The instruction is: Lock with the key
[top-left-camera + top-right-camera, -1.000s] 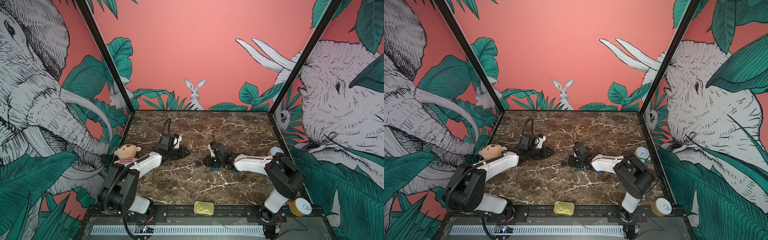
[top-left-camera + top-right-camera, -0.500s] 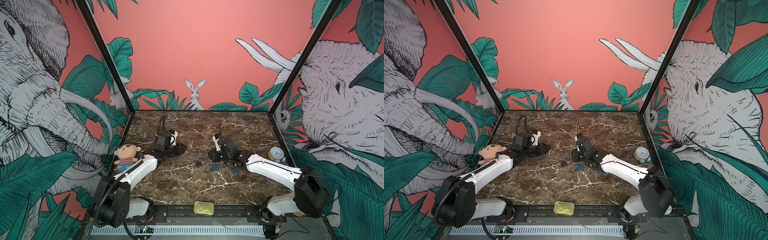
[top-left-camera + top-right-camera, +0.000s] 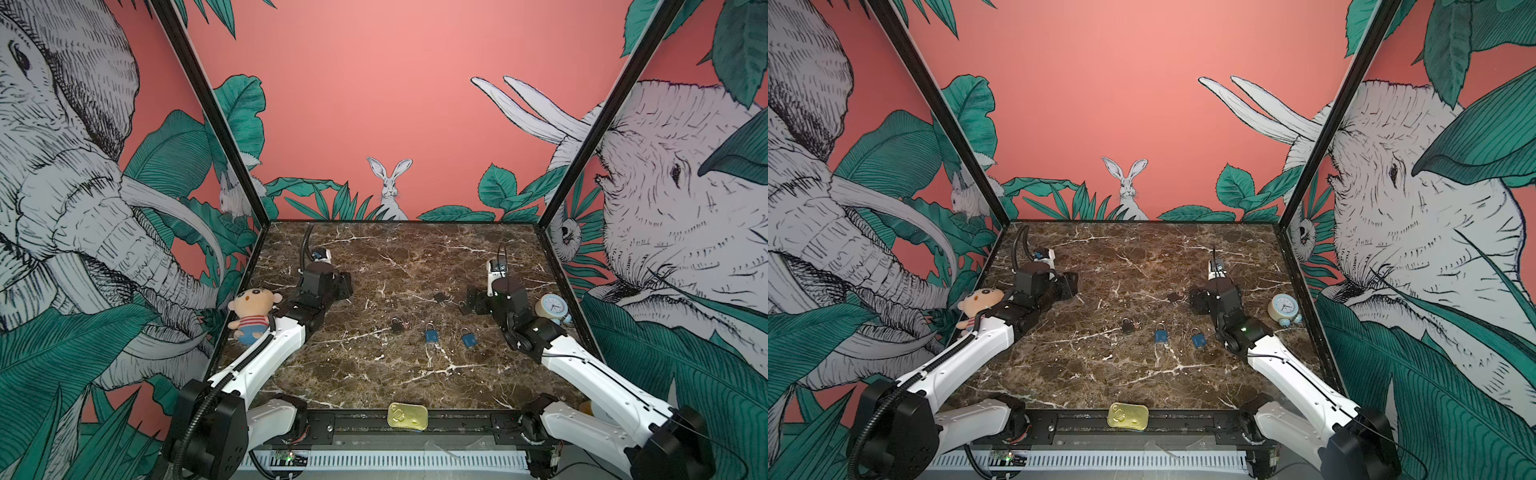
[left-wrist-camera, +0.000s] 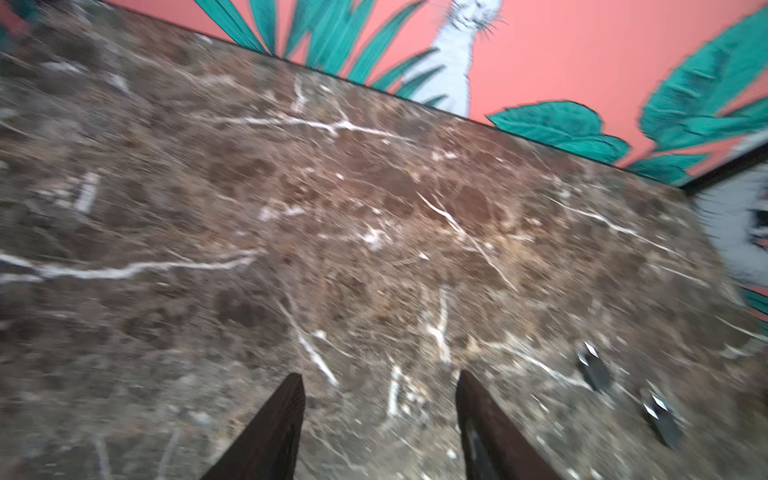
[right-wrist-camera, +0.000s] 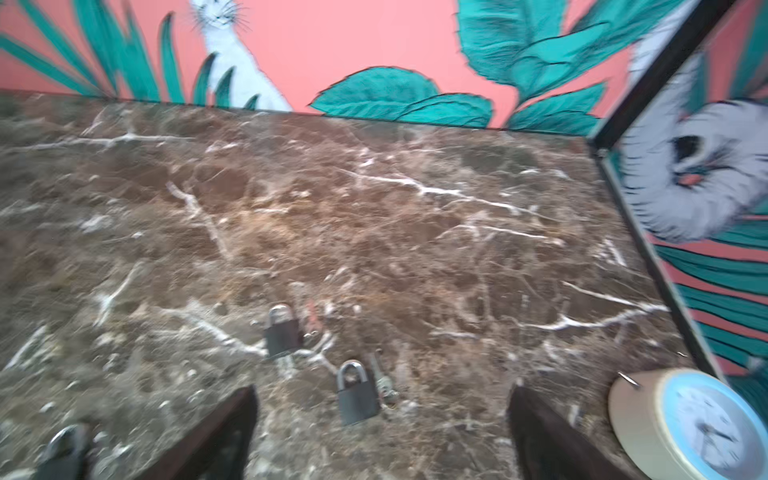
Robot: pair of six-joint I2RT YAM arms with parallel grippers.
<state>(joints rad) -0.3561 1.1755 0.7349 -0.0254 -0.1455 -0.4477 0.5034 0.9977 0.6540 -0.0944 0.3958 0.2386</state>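
Several small padlocks lie on the marble table (image 3: 374,257). A black padlock (image 3: 397,325) (image 3: 1128,325) lies in the middle, with two blue padlocks (image 3: 431,336) (image 3: 469,340) to its right. Another black padlock (image 3: 439,296) lies further back. In the right wrist view, small keys (image 5: 384,382) lie beside two dark padlocks (image 5: 282,332) (image 5: 357,395). My left gripper (image 3: 345,286) (image 4: 379,380) is open and empty over bare marble at the left. My right gripper (image 3: 471,301) (image 5: 382,399) is open and empty, just short of the nearer dark padlock.
A plush doll (image 3: 251,309) sits at the left edge beside my left arm. A pale blue alarm clock (image 3: 552,307) (image 5: 685,419) stands at the right edge, close to my right gripper. A gold tin (image 3: 407,415) lies on the front rail.
Both grippers have opened and drawn apart from the middle, the left arm to the left, the right arm to the right. The black padlock between them now lies with other padlocks on the marble.
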